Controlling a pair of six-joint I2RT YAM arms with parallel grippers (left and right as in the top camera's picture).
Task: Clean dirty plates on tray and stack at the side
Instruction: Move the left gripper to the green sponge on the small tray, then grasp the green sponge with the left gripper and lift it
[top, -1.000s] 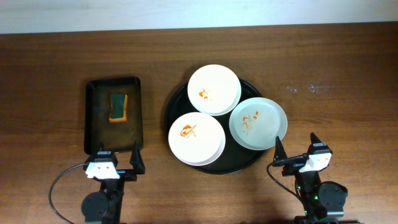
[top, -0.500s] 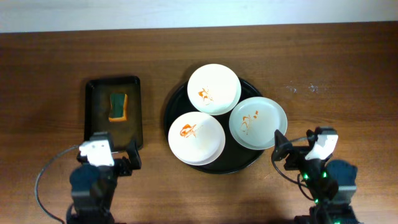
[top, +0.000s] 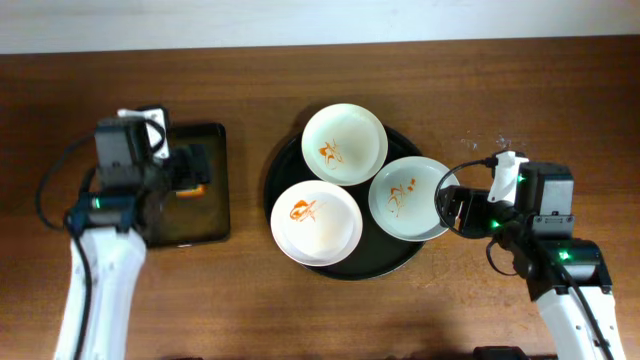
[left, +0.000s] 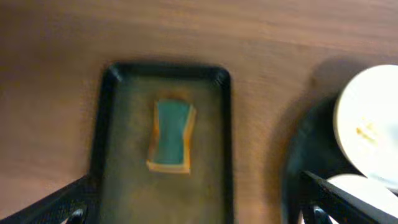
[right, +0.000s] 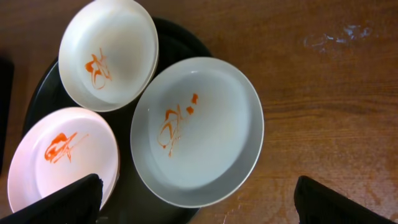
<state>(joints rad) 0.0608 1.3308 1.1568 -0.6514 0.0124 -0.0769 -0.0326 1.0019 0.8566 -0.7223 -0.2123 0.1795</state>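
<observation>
Three white plates with orange smears lie on the round black tray (top: 350, 272): a far plate (top: 345, 143), a near-left plate (top: 316, 222) and a right plate (top: 412, 198). My right gripper (top: 450, 208) is open and empty, hovering over the right plate's right rim. In the right wrist view the right plate (right: 196, 130) sits just ahead of the open jaws (right: 199, 210), with the far plate (right: 109, 53), the near-left plate (right: 59, 158) and the tray (right: 186, 37). My left gripper (top: 190, 170) is open and empty above the small rectangular tray.
A green and orange sponge (left: 171, 137) lies in the rectangular dark tray (left: 227, 124) left of the round tray, ahead of the left jaws (left: 196, 213). In the overhead view my left gripper mostly hides the sponge. Faint white marks (top: 485, 143) sit on the brown table.
Both arms left the table's front edge. The left gripper moved out over the rectangular tray. The right gripper moved up to the right plate's rim.
</observation>
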